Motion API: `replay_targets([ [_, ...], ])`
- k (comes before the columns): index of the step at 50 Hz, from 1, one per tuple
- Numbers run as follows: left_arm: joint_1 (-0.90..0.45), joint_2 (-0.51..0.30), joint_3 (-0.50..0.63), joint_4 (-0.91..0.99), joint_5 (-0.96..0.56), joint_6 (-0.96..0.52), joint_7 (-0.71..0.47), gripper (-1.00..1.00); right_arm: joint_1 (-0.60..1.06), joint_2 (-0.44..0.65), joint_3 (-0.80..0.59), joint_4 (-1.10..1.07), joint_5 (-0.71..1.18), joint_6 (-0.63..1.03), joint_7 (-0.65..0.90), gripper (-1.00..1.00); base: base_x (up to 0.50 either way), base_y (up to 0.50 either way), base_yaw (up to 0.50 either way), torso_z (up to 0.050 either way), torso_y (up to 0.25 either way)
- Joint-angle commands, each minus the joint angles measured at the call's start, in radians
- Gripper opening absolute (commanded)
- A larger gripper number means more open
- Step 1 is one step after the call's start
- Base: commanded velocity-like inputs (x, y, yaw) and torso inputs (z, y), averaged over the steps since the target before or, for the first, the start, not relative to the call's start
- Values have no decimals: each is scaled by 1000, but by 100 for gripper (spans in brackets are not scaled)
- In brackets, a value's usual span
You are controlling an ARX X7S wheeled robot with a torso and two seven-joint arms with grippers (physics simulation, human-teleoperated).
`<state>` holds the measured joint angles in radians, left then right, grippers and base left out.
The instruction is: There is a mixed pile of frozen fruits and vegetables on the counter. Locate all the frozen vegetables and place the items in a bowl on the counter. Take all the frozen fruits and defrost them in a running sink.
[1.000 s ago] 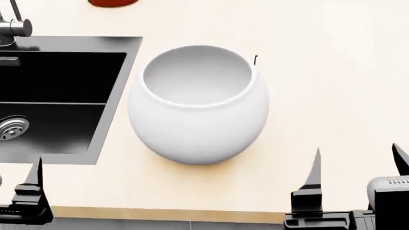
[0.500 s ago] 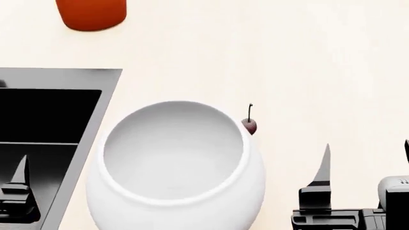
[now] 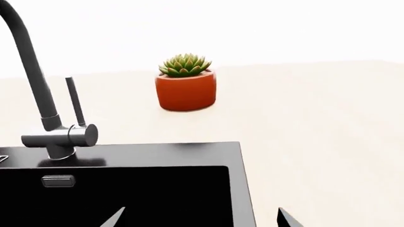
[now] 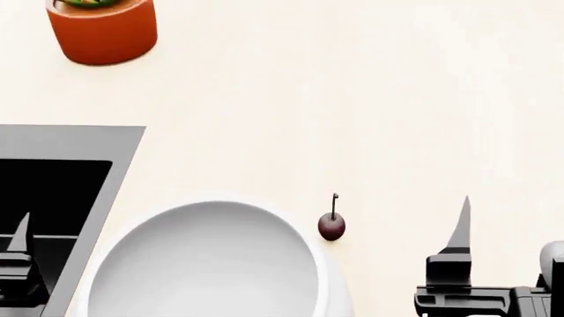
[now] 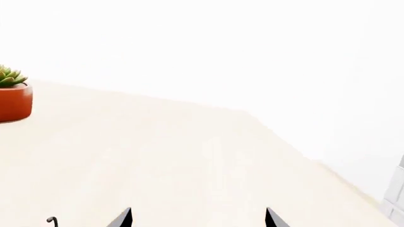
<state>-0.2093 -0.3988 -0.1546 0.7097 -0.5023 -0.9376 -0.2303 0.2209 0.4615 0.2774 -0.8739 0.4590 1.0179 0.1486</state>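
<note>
The white bowl (image 4: 203,271) stands on the beige counter (image 4: 370,99) at the head view's lower edge, and the part of its inside that shows is empty. A dark red cherry (image 4: 331,226) lies just right of its rim; its stem tip (image 5: 52,220) shows in the right wrist view. The black sink (image 4: 53,178) is left of the bowl. My left gripper (image 3: 200,220) hangs open over the sink's right edge (image 3: 243,189). My right gripper (image 5: 198,218) is open above bare counter right of the cherry, one finger (image 4: 458,231) showing. The frozen vegetables are out of view.
An orange pot with a succulent (image 4: 102,30) (image 3: 186,87) (image 5: 13,97) stands far back, behind the sink. The dark grey faucet (image 3: 54,123) rises at the sink's back rim. The counter ends at a corner on the right (image 5: 328,165), with a white wall behind.
The head view has shifted forward over the counter: the bowl has slid down toward the frame's lower edge, and the cherry has come fully into sight and the orange pot partly. Both grippers stay open.
</note>
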Motion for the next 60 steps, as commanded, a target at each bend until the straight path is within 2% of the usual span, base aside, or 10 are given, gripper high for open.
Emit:
replay_targets([
  [1,-4,-4,-23,-10,-16,-3,1,100,172,10,17,35,88,141,2,100,0,0,0,0,0],
  [4,-8,-5,-32,-3,-31,-26,-4,100,307,46,-61,145,91,193,-14,100,0,0,0,0,0],
  [7,-6,-9,-40,1,-36,-31,-4,100,446,-41,27,261,238,342,-68,100,0,0,0,0,0],
  [13,-7,-12,-47,3,-45,-42,-7,100,593,-20,-161,470,187,347,-89,100,0,0,0,0,0],
  [16,-8,-12,-48,6,-49,-48,-10,100,658,-67,-159,591,255,409,-155,100,0,0,0,0,0],
  [23,3,-24,-41,3,-40,-45,-13,100,811,-79,-334,881,237,425,-258,100,0,0,0,0,0],
  [28,-3,-27,-46,9,-46,-57,-20,100,862,-95,-400,993,211,405,-282,100,0,0,0,0,0],
  [33,-2,-30,-48,10,-53,-62,-18,100,946,-149,-415,1215,189,399,-302,100,0,0,0,0,0],
  [41,3,-41,-93,39,-88,-93,-20,100,1074,-179,-555,1454,129,372,-372,100,0,0,0,0,0],
  [60,2,-47,-85,33,-92,-83,-20,100,1138,-244,-684,1812,49,206,-504,100,0,0,0,0,0],
])
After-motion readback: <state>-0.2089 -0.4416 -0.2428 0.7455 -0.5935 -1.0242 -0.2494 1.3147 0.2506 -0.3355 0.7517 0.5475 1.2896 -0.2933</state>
